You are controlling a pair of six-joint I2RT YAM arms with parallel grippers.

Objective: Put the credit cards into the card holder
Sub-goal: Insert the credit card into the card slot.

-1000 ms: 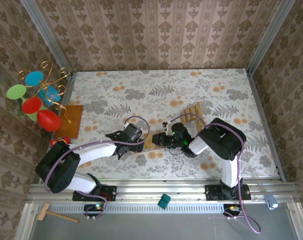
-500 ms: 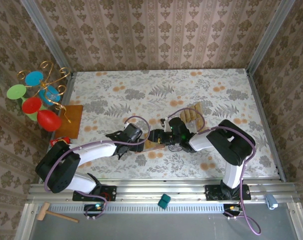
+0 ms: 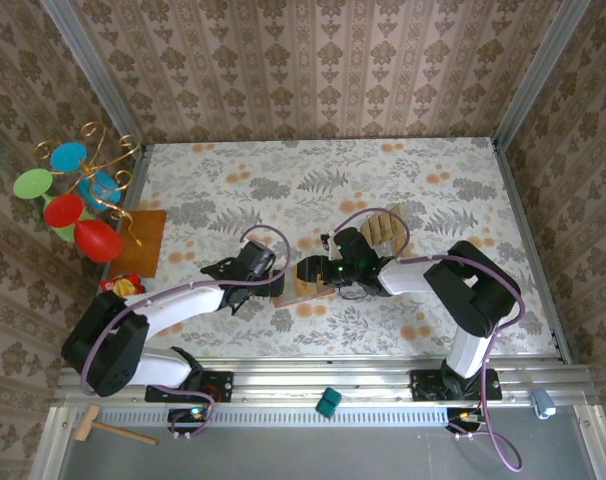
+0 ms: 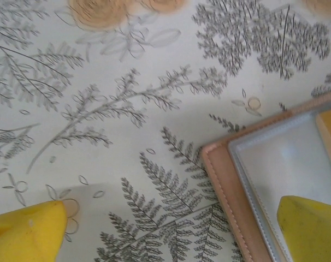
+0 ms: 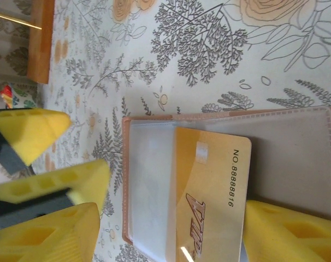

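The card holder (image 5: 149,180) lies open on the table, its clear pocket facing up. One gold credit card (image 5: 209,185) rests partly inside that pocket. My right gripper (image 5: 171,240) is open, its yellow fingers standing on either side of the card without pinching it. My left gripper (image 4: 171,234) is open at the holder's (image 4: 225,180) corner, one finger (image 4: 310,226) over the clear pocket. From above, the holder (image 3: 308,273) sits between the left gripper (image 3: 276,280) and the right gripper (image 3: 321,272). Several more credit cards (image 3: 383,228) lie fanned out behind the right arm.
An orange-brown board (image 3: 143,240) with a gold wire stand and coloured discs (image 3: 78,195) stands at the left edge. Patterned walls close the table on three sides. A green block (image 3: 328,402) and a wooden mallet (image 3: 103,428) lie on the near rail.
My right gripper has opened and let go of the card, which now lies in the holder. The right elbow swung outward. The left gripper rose slightly.
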